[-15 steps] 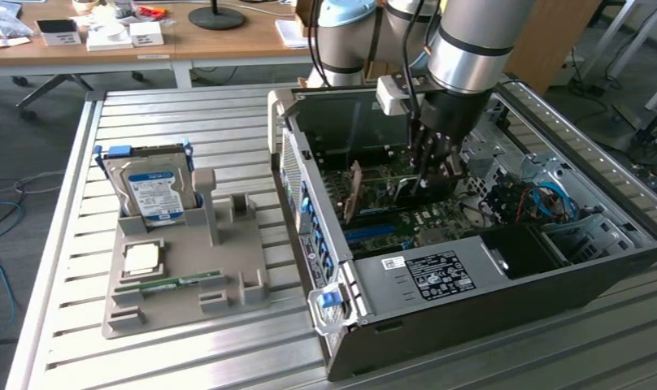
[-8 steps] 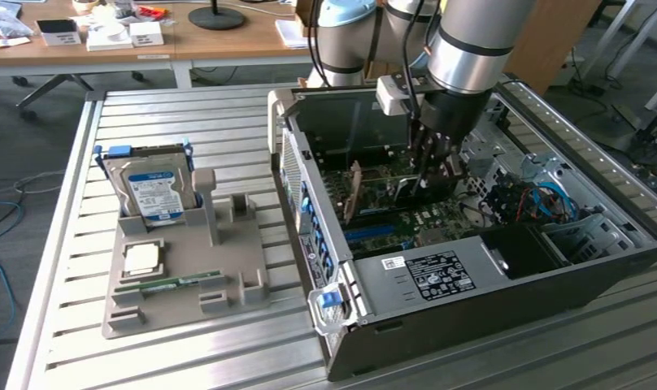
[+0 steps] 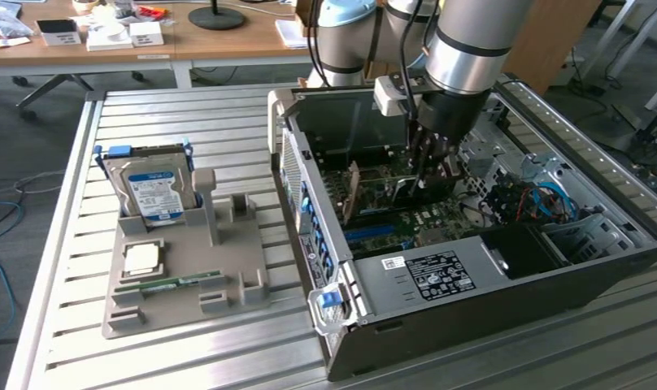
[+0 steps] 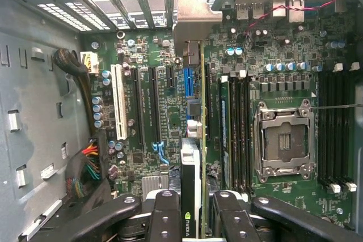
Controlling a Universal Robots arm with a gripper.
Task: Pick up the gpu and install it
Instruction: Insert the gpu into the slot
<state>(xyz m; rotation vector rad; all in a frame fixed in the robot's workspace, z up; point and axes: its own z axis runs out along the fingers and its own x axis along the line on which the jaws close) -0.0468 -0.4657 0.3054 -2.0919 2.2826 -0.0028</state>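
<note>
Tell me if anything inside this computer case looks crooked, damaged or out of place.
Nothing looks damaged or spilled. The gpu stands on edge between the fingers, parallel to the expansion slots, not askew. One oddity: the processor socket sits empty.

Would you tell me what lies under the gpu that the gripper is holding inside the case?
The green motherboard, with its expansion slots alongside the gpu, held edge-on by the gripper. What lies directly beneath the card's edge is covered by the card itself.
</note>
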